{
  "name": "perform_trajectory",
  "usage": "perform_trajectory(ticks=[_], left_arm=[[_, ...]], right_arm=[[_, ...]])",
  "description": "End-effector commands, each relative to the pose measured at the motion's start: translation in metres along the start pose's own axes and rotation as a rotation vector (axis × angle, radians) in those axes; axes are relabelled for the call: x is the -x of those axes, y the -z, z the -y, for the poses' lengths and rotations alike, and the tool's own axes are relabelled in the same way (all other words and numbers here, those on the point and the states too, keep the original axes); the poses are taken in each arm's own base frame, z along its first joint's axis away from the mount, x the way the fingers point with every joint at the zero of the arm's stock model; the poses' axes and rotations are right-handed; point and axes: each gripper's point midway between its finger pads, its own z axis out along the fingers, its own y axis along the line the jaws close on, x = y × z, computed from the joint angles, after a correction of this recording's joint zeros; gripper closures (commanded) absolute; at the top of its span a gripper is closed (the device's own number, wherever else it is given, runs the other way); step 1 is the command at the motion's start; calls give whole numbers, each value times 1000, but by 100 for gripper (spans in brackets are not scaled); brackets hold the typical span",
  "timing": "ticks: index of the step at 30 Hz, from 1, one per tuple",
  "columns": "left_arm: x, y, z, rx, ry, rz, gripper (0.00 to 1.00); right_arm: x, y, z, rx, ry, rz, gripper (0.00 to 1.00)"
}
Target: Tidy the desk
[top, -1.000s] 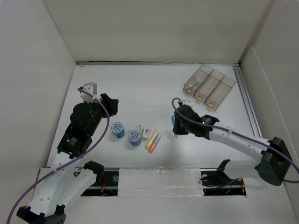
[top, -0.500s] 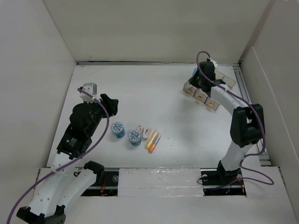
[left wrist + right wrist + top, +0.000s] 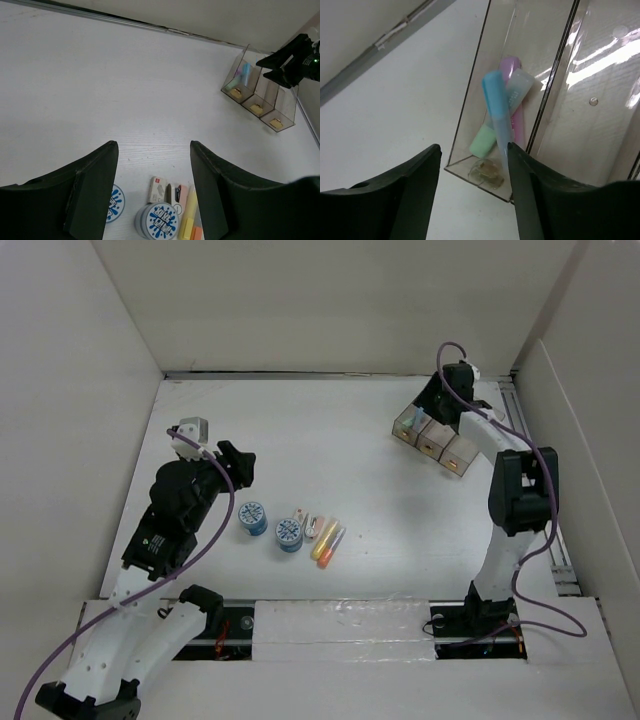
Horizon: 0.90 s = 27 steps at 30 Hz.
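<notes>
The table [image 3: 330, 440] fills my overhead view. It is wider from left to right than it is deep, its far edge against the back wall and a metal rail [image 3: 535, 470] down its right side. At the far right sits a three-compartment clear tray [image 3: 462, 452], skewed so its compartments angle toward the far right corner.

My right arm [image 3: 520, 490] rises steeply from its base, bends at the elbow and reaches back over the tray's far end, wrist tipped down. The right fingers [image 3: 405, 200] are spread apart and hold nothing. Between them I see the leftmost compartment, where a blue marker [image 3: 496, 107] leans tilted beside a pink one [image 3: 518, 125] and a green-capped one [image 3: 484, 141].

My left arm [image 3: 175, 510] is folded at mid-left, aimed across the table. The left fingers [image 3: 95, 190] are wide open and empty, above two blue round tubs [image 3: 253, 517] and a cluster of highlighters [image 3: 326, 543] lying near centre.
</notes>
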Motion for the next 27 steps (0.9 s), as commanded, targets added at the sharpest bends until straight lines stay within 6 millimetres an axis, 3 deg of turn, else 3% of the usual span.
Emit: perform_trajectory(ticks=[1, 4, 5, 6, 8, 9, 10, 11, 12, 13, 14, 16, 17, 18, 19, 21, 23, 27], left_arm=[[9, -4, 3, -15, -7, 34, 44], [8, -4, 3, -15, -8, 32, 44], [9, -4, 3, -14, -7, 34, 45], [8, -4, 3, -15, -6, 32, 45], [8, -4, 2, -10, -8, 33, 45], [8, -5, 2, -9, -8, 31, 45], [8, -4, 2, -9, -8, 31, 45], [8, -4, 2, -9, -8, 31, 45], [7, -4, 3, -14, -6, 30, 45], [8, -3, 4, -17, -6, 33, 45], [9, -3, 4, -17, -6, 35, 45], [9, -2, 5, -23, -2, 36, 45], [10, -1, 6, -30, -3, 38, 45], [10, -2, 5, -25, -3, 38, 45], [9, -2, 6, -29, -5, 35, 45], [10, -1, 5, -27, -3, 39, 45], [10, -1, 5, -28, -3, 40, 45], [10, 0, 6, -32, -1, 42, 45]], right_arm=[[46, 28, -26, 79, -15, 116, 37], [41, 51, -36, 122, -7, 129, 38], [25, 54, -30, 114, -1, 103, 42], [26, 74, -41, 160, 7, 116, 58], [-3, 97, -67, 258, 41, 69, 83], [-25, 114, -68, 290, 56, 41, 100], [-42, 125, -76, 325, 72, 28, 100], [-77, 148, -106, 432, 120, -16, 100], [-139, 177, -117, 470, 210, -103, 100], [-171, 184, -99, 413, 269, -188, 99], [-172, 184, -99, 412, 270, -189, 99], [-219, 209, -103, 424, 348, -269, 75], [-255, 224, -88, 399, 396, -344, 60], [-254, 223, -87, 392, 397, -336, 52], [-279, 241, -91, 422, 417, -386, 44], [-304, 251, -81, 407, 442, -442, 33], [-325, 262, -76, 392, 458, -485, 33], [-351, 261, -66, 349, 485, -539, 38]])
